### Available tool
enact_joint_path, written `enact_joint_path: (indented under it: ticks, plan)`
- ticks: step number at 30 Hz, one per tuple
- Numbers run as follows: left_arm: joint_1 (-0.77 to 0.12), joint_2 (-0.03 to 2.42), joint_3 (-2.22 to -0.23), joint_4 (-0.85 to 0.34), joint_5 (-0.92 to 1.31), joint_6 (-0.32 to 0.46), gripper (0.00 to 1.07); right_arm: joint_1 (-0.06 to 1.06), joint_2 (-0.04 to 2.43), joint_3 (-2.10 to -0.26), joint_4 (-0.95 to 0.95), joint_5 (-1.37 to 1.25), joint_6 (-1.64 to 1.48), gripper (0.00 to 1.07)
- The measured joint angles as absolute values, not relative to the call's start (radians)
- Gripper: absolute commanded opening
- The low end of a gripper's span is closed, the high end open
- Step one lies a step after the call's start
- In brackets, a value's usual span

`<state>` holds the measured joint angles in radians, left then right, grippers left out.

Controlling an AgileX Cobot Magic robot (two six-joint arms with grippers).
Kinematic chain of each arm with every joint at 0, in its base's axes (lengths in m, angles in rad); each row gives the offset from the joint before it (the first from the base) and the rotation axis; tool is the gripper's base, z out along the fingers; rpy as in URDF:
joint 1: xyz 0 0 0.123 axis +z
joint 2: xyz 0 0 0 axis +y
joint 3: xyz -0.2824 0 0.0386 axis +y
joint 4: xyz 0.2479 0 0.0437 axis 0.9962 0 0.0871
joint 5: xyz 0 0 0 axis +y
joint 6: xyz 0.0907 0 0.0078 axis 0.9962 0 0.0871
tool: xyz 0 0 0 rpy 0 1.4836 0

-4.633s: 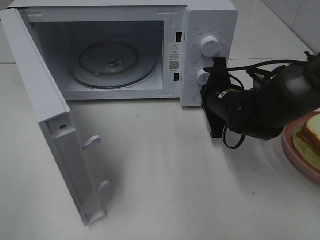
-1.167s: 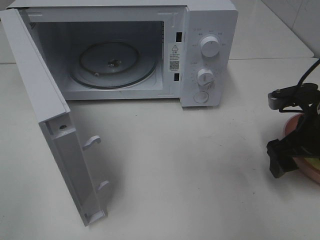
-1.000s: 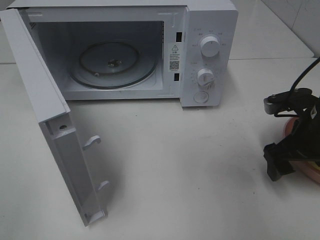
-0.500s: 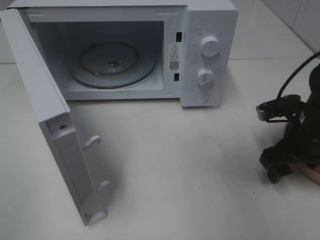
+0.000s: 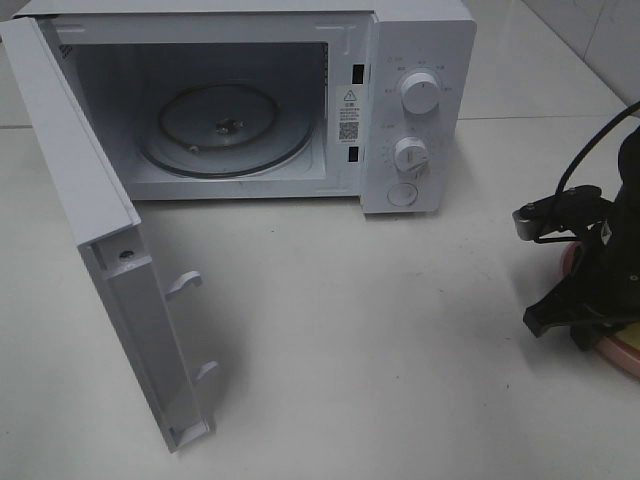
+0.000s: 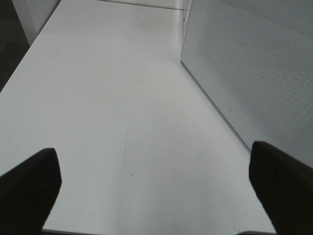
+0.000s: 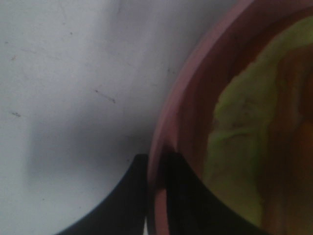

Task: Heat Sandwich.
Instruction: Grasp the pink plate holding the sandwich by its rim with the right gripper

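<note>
The sandwich (image 7: 234, 147) shows only in the right wrist view, as pale yellow-green filling and tan crust on the round pink plate (image 7: 195, 73). In the exterior view the right arm hides it, and only the plate's rim (image 5: 612, 358) shows at the right edge. My right gripper (image 5: 580, 330) is down at the plate's near-left rim. Up close, the right gripper (image 7: 155, 196) has one dark finger outside the rim and one inside, closed on it. My left gripper (image 6: 156, 191) is open and empty over bare table, outside the exterior view.
The white microwave (image 5: 400, 100) stands at the back with its door (image 5: 100, 230) swung wide open to the left. The glass turntable (image 5: 225, 125) inside holds nothing. The left wrist view shows the door's perforated panel (image 6: 254, 63) beside the left gripper.
The right arm has left the microwave's dials and come over the plate at the right edge. In the last second its fingers shifted slightly right and settled on the rim.
</note>
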<state>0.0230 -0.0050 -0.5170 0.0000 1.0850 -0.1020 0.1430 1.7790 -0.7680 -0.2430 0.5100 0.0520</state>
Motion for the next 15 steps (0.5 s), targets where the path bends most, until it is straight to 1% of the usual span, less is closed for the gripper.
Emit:
enact_joint_path:
  ticks: [7,15]
  plan:
    - [0.023,-0.005,-0.517,0.0,1.085,-0.102,0.98,0.144,1.779,-0.787,-0.267,0.531,0.092,0.0]
    - [0.023,-0.005,-0.517,0.0,1.085,-0.102,0.98,0.16,1.779,-0.802,-0.368,0.594,0.232,0.0]
